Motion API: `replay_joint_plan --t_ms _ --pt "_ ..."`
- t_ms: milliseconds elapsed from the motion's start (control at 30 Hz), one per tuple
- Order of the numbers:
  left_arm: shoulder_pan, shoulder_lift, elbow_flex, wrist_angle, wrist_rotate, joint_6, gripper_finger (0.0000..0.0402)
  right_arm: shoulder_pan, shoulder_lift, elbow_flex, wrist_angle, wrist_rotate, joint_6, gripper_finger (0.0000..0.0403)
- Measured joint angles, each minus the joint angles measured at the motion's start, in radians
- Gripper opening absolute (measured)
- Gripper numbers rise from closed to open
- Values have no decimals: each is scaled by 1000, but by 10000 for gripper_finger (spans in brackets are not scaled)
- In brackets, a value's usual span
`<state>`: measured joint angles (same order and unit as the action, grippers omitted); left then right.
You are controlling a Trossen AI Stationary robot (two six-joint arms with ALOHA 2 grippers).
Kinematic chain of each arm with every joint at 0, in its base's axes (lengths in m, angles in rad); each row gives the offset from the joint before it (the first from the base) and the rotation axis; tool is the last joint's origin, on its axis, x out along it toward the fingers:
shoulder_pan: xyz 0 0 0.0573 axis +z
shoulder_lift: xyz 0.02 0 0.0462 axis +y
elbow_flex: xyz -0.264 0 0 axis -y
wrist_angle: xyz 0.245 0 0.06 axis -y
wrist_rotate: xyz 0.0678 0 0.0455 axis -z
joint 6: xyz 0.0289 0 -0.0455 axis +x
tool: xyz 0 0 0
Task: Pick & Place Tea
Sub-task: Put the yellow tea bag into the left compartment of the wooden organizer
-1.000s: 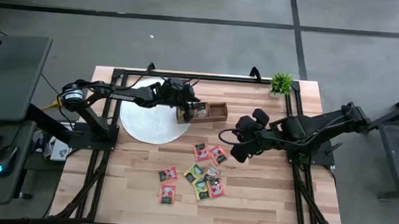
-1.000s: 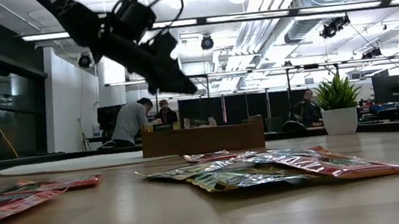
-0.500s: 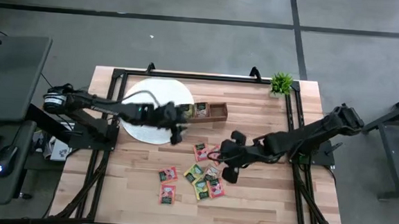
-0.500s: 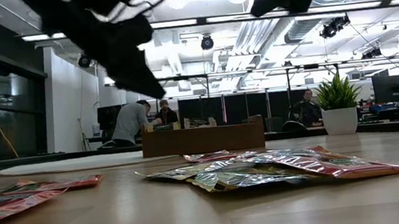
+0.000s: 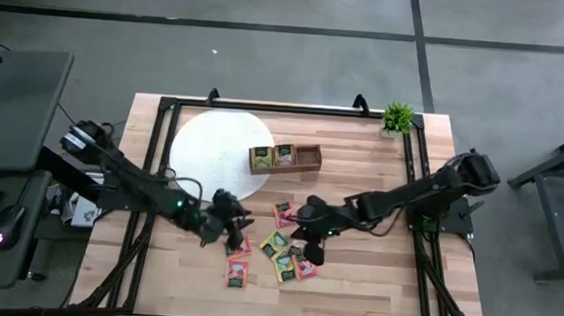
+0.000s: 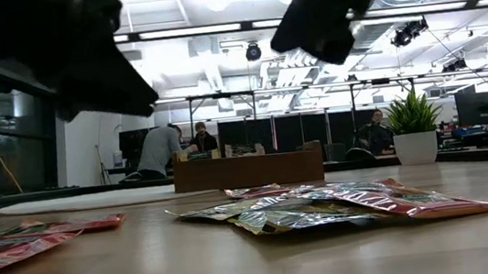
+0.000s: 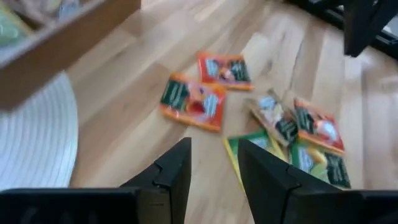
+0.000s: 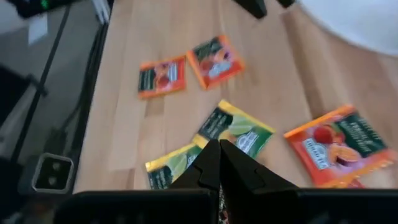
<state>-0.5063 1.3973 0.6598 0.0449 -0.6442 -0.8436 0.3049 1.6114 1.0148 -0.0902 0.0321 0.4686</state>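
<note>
I see the white round mat (image 5: 215, 154), wooden tray (image 5: 285, 157) and potted plant (image 5: 398, 117) upper centre; tea packets (image 5: 277, 246) lower centre, labels unreadable. Left gripper (image 5: 230, 231) fingers parted, empty; right gripper (image 5: 310, 250) fingers clenched, empty.

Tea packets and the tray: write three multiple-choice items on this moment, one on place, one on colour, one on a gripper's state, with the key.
1. Where does the wooden tray sit?
A. at the edge of the round white mat
B. beside the potted plant
C. among the loose packets

2. What colour are the two packets nearest the left gripper in the high view?
A. blue
B. orange-red
C. white

3. How do the right gripper's jaws stand?
A. wide apart
B. shut, nothing between them
C. shut on a packet

Key: 1 A, the high view shows the tray touching the mat's rim. 2 B, the pair of packets there is orange-red with dark labels. 3 B, the right wrist view shows the fingertips meeting above the yellow-green packet, holding nothing.
</note>
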Motion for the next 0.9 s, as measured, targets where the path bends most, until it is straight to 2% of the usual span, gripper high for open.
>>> replay_joint_plan --t_ms 167,267,367,700,900 --pt "-69 78 2 74 5 -139 129 -21 138 80 -19 -107 -65 0" --pt "-86 137 19 150 2 -176 129 -26 207 125 -49 -145 -98 0" --pt "-99 189 58 155 16 -227 129 -26 256 146 -74 -159 -120 0" --pt "-98 396 236 135 45 -292 129 -44 274 147 -88 -163 -190 0" --pt "-98 420 278 49 70 -337 129 -52 289 147 -78 -158 -212 0"
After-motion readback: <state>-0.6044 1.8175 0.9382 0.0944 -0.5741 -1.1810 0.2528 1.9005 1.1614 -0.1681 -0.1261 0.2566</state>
